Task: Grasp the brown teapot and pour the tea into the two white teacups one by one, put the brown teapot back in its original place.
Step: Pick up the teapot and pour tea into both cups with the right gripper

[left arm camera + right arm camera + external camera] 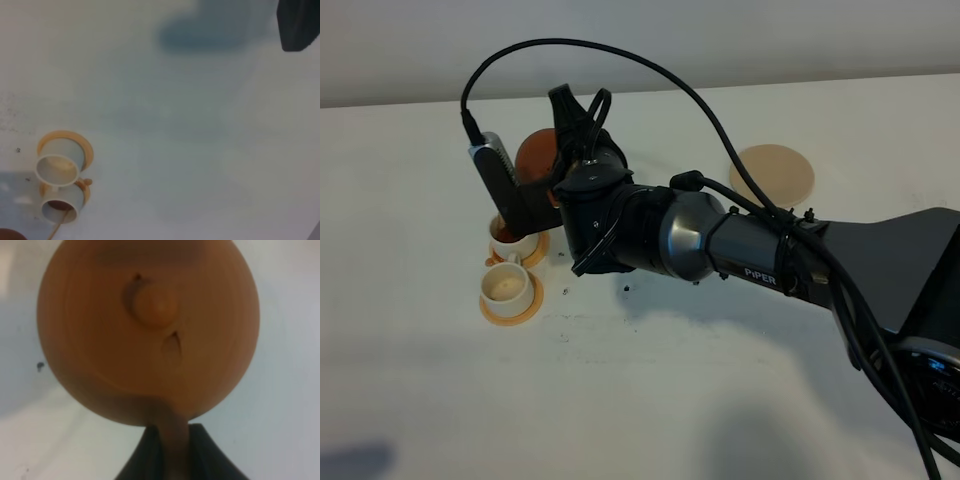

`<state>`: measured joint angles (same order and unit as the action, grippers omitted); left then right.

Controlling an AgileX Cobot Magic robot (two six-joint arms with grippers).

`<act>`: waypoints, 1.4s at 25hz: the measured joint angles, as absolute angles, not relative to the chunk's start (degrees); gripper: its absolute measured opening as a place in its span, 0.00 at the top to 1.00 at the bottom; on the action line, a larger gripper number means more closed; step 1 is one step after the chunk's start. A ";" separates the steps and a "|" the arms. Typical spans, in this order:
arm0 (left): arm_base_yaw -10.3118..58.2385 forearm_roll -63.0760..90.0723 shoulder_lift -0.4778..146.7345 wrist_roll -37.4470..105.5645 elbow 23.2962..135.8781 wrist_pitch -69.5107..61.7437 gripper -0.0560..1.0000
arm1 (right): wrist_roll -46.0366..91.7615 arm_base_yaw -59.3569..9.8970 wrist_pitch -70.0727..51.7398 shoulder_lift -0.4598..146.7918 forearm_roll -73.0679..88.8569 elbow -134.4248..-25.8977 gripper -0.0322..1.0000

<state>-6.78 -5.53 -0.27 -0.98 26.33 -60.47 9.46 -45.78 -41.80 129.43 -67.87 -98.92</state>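
Dark fingers (145, 457) of the right pincer (172, 435) fill the near edge of the right wrist view. They are clamped tight on the loop handle (172, 422) of the brown teapot (100, 340), whose knobbed lid (156, 305) faces that camera. In the high view the teapot hangs clear of the table (650, 400), tipped, just ahead of the pincer. The wrist and its silver-and-black camera housing (498, 172) cover most of it (only a rounded brown patch (535, 152) shows). Just below the pincer stands the first white teacup (512, 240) with brown liquid in it, partly hidden by that same housing. In the left wrist view a thin brown line (59, 224) meets its rim. The second white teacup (507, 288) stands just beside the first, a little farther from the pincer, and is pale inside. Each cup sits on one of the orange saucers (520, 312), which lie close together. The beige coaster (782, 175) lies bare, well apart from the pincer and back alongside the forearm (750, 250). A black cable (620, 52) arches over the wrist and crosses the coaster's near edge. A few dark specks (563, 292) dot the table under the arm. The left pincer, barely in view at the right edge of the left wrist view, is partly open.
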 joint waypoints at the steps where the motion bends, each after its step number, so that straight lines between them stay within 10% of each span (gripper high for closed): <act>1: -6.78 -5.53 -0.27 -0.98 26.33 -60.47 0.69 | 9.46 -45.72 -41.79 129.43 -68.09 -98.92 0.88; 35: -6.78 -5.53 -0.27 -0.98 26.33 -60.49 0.69 | 9.48 -45.42 -41.58 129.43 -69.41 -98.92 0.88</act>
